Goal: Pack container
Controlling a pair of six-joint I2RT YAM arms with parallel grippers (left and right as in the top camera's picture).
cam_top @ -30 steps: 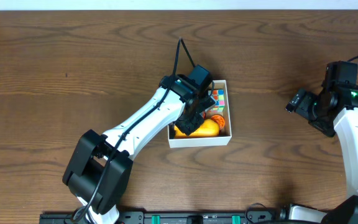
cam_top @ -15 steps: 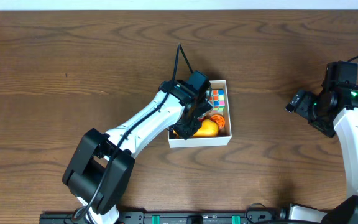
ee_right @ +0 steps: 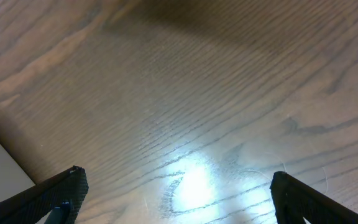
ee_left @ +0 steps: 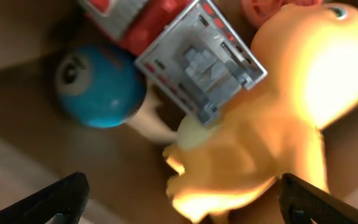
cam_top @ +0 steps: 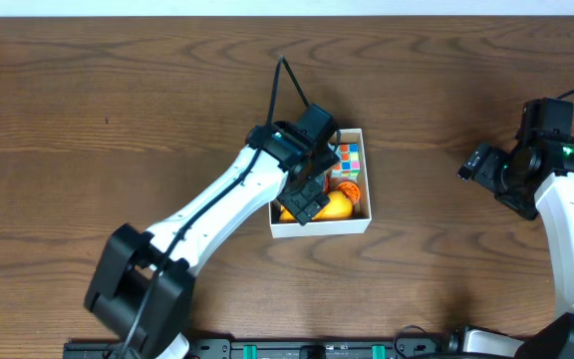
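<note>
over the last second the left pincer (cam_top: pixel 305 205) has slid a little toward the near wall of the container (cam_top: pixel 327 226) and turned, while the left arm (cam_top: pixel 217 204) behind it has swung and its base has moved further from the container. the orange toy figure (ee_left: pixel 278 93) has stayed put inside. the left wrist view shows this pincer spread wide with nothing gripped, its tips on either side of the orange figure lying below it. i read that as the figure already set down and the arm starting to back out, so this item looks packed. the right pincer (cam_top: pixel 481 165) has not moved; it hangs well to the right of the container, spread wide over bare desk (cam_top: pixel 118 100) and holding nothing. the container sits on the desk right under the left pincer. it is a small square open-top box with thin white walls and a tan cardboard floor, and it looks fairly full. beside the orange figure lie a blue ball (ee_left: pixel 98 84) and a red-and-grey block toy (ee_left: pixel 197 62), and a colourful cube (cam_top: pixel 350 157) sits at the far wall. no toys show on the desk outside the container.
</note>
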